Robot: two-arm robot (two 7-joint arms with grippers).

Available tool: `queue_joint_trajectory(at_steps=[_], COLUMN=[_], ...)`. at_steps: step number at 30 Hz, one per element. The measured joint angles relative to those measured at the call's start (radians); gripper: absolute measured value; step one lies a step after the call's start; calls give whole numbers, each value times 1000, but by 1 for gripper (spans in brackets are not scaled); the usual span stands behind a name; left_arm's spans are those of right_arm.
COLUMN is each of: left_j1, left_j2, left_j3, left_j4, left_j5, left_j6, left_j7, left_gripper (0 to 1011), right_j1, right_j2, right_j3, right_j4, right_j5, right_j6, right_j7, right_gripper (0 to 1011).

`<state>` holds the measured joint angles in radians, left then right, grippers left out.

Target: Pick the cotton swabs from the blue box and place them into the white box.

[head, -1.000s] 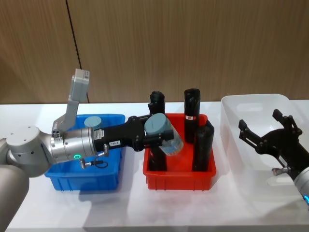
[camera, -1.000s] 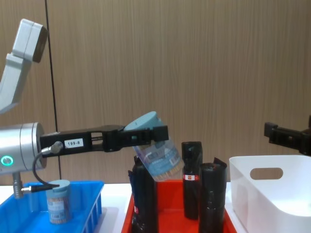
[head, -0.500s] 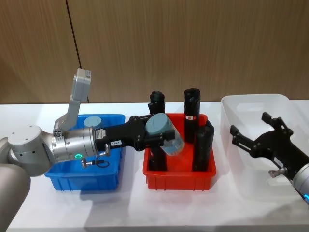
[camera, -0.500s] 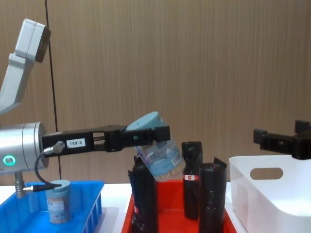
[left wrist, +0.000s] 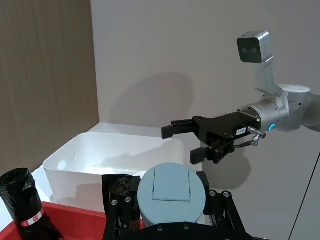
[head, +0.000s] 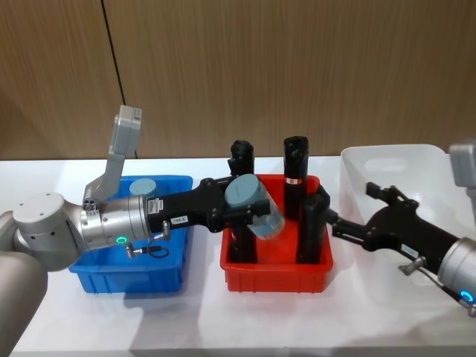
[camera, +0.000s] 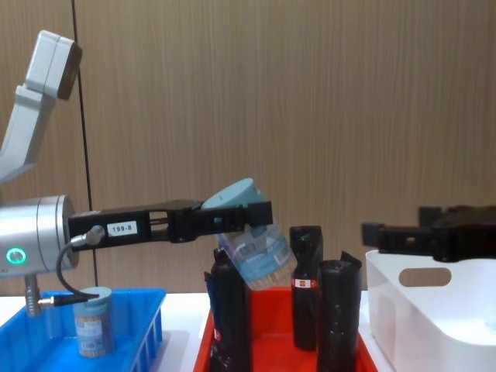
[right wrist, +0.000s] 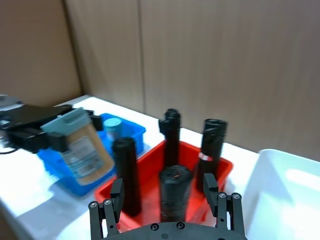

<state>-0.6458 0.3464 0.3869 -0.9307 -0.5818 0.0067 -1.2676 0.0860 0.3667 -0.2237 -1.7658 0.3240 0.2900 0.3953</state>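
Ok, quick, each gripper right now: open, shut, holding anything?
Left gripper: shut on a swab tub, above the red tray.
Right gripper: open, empty, between the red tray and the white box.

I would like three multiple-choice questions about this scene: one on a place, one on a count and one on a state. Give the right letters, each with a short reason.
1. Where is the tub that the left gripper holds?
A. In the blue box
B. Above the red tray
C. In the white box

2. How many black rolls stand in the red tray?
A. Two
B. Six
C. Four

3. How are the jaws of the right gripper?
A. Open, holding nothing
B. Shut on a tub
C. Shut on a roll

Answers: 1 B, the tilted tub hangs over the tray; 2 C, four rolls show in the right wrist view; 3 A, the jaws stand apart with nothing between them.
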Motion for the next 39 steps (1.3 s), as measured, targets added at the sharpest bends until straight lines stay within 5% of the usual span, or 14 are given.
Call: queue_joint_trajectory(at_steps=[17, 39], left_j1=[-1, -1], left_j2=[0, 0], left_j3=[0, 0], left_j4=[1, 1], left_j5=[0, 0], left_j6=[0, 0], left_j7=[0, 0], left_gripper=[666, 666], right_j1=[140, 245], right_j2=[-28, -66], right_j3=[-39, -97], right_j4=[36, 106], right_j5=[-62, -149], right_j6=[177, 254], right_j7=[220, 363], right_gripper=[1002, 1002])
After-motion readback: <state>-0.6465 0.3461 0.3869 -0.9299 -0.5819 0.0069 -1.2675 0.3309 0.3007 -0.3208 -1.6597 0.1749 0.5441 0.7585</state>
